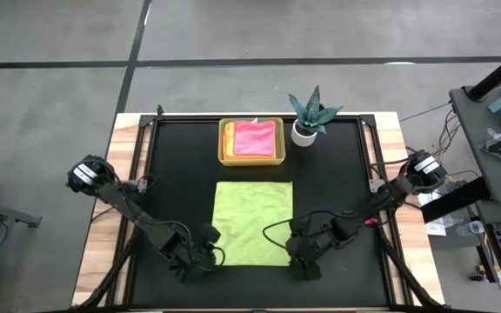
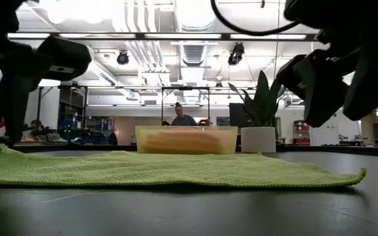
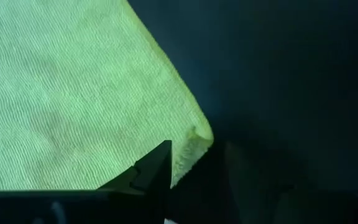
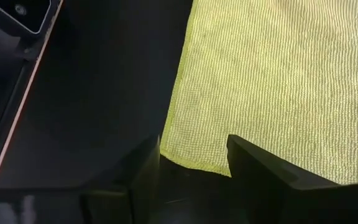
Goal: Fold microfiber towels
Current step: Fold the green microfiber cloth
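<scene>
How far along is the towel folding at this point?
Done: a pink towel lies folded on top in the yellow tray, with orange cloth under it. In hand: the lime green towel lies flat and unfolded, the left gripper and right gripper open at its near corners. Left: folding it.

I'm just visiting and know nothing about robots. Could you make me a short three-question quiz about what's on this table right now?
1. True or false: the lime green towel lies spread flat on the black table.
2. Which towel lies on top in the yellow tray? A) turquoise B) pink C) green
3. Fill in: the left gripper and the right gripper sit at the towel's two ____ corners, those farthest from the plant.

Key:
1. True.
2. B, the pink towel.
3. Near; each gripper's jaws are open around a corner.
</scene>
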